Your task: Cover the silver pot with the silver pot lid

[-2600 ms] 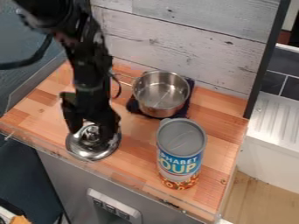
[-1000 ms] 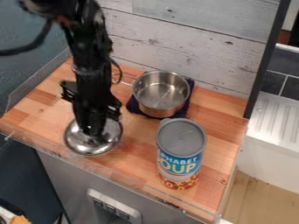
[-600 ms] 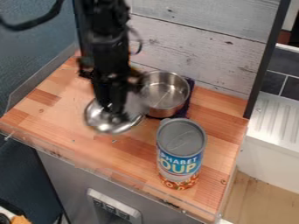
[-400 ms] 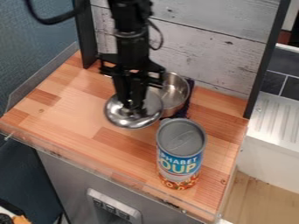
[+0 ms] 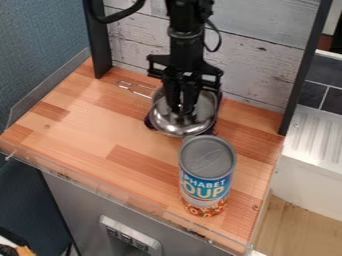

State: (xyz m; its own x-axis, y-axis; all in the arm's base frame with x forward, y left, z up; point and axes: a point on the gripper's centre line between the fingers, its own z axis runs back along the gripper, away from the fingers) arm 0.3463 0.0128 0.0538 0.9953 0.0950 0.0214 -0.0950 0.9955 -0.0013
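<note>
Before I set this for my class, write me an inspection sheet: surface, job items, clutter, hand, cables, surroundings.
Surface: wood-block counter; spills, nothing seen.
Lid: silver, over the pot; whether it sits on the rim cannot be told.
Pot: silver, on a dark mat, handle toward the upper left.
Clutter: upright can near the pot, toward the front.
Hand: black, closed on the lid's top.
Cables: black cable curving at upper left, above the counter.
Surroundings: whitish plank wall behind; white ribbed drainer at right.

Upright soup can (image 5: 206, 172) on wood.
</note>
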